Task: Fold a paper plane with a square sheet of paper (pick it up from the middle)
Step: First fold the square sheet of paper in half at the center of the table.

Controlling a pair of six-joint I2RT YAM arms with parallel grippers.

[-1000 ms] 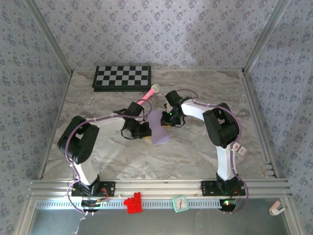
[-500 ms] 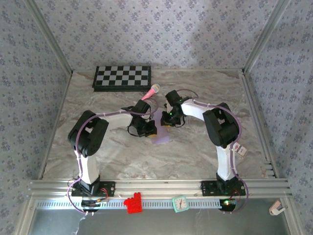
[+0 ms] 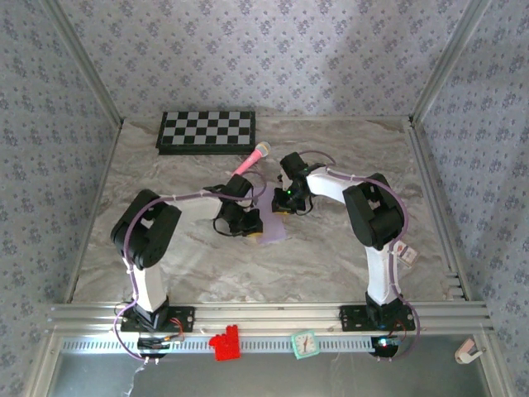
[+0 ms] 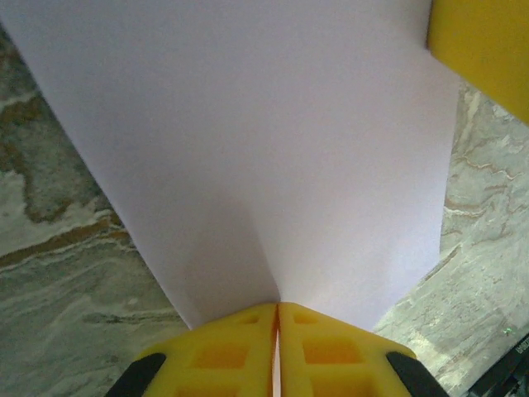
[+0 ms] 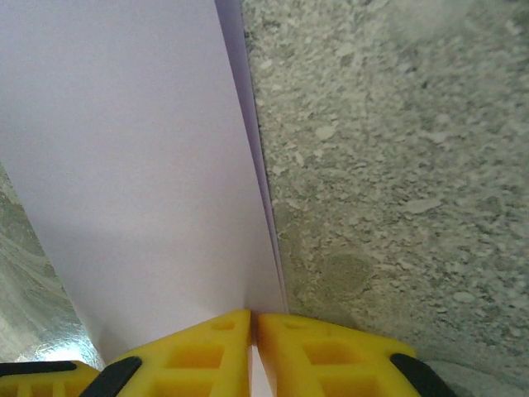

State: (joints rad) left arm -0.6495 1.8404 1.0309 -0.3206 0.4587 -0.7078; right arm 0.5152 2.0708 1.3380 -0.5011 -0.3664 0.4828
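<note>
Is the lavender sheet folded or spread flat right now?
Folded. In the right wrist view the sheet shows two stacked layers along its edge by the right pincer; a faint crease runs up from the left pincer.

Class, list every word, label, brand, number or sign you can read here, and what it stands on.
None can be read.
Small clock on the front rail: dial too small to read.
White tag beside the right arm: red mark, too blurred.
Sheet of paper: blank.
Checkered board: squares only, no writing.
</note>
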